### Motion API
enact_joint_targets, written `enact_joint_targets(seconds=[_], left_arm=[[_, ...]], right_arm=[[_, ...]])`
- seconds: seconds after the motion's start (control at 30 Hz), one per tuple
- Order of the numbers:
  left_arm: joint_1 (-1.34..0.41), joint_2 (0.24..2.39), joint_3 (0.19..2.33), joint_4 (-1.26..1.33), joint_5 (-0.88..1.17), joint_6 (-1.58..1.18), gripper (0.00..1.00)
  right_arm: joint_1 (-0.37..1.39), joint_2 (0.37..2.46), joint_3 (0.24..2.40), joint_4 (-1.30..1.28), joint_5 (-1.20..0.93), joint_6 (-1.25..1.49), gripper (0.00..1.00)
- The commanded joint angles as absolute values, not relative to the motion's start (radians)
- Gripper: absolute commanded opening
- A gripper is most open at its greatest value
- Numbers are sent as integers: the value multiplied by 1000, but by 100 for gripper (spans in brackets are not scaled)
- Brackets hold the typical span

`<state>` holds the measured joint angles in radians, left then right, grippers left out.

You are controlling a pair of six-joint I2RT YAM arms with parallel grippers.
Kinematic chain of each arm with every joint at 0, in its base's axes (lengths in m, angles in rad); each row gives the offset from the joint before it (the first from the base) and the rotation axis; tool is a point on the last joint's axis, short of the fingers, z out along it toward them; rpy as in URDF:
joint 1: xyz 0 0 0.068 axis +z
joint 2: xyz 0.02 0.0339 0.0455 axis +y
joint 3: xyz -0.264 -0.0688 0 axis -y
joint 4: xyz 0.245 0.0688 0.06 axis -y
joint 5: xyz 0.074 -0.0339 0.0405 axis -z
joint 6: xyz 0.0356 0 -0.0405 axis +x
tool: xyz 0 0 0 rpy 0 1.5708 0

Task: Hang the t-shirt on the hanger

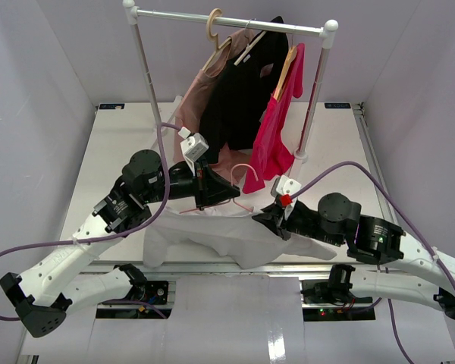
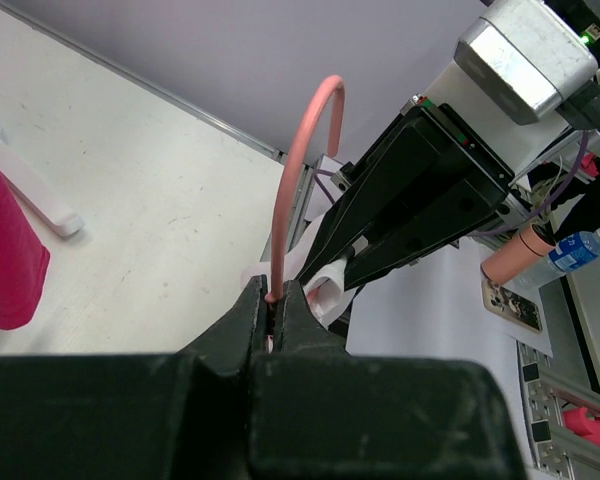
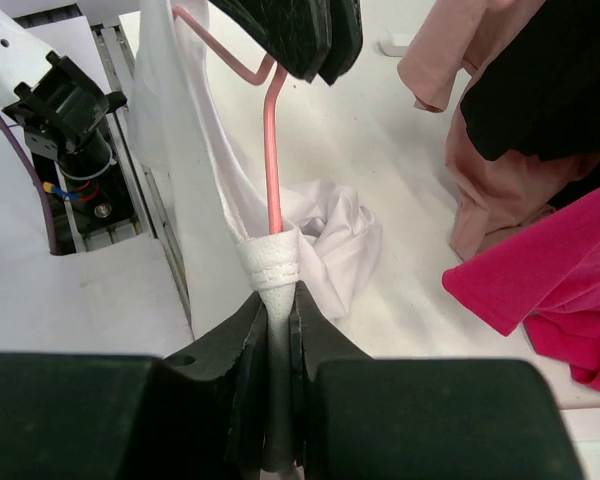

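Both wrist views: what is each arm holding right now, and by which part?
Left gripper: jaws shut on the hanger at its wire neck, just below the hook. Right gripper: jaws pinching the t-shirt by its ribbed collar band.

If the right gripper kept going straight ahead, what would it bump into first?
Probably the left gripper, its jaws clamped on the hanger straight ahead. The right gripper itself pinches the t-shirt collar, though depth is unclear.

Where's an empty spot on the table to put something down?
Bare table lies left of the rack and right of its right pole. The middle is crowded: hanging clothes, left gripper, right gripper, t-shirt, hanger.
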<state>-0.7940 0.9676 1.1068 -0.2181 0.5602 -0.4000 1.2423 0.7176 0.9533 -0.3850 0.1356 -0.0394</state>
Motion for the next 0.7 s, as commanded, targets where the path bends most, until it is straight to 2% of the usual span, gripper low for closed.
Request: enact_joint_targets(seconds=[0.0, 0.27, 0.43, 0.5, 0.67], left_arm=[[-785, 921, 1095, -262, 544, -380, 0], [-785, 895, 1086, -271, 540, -376, 0], [-785, 882, 1077, -279, 529, -373, 0], [-785, 886, 1075, -279, 532, -374, 0], [-785, 898, 1074, -275, 540, -379, 0]], right_arm=[[1239, 662, 926, -363, 218, -22, 10], [1239, 579, 884, -378, 242, -8, 8], [1239, 526, 856, -376, 261, 29, 10], [1239, 508, 851, -372, 259, 37, 19], [1239, 526, 876, -393, 255, 34, 32]])
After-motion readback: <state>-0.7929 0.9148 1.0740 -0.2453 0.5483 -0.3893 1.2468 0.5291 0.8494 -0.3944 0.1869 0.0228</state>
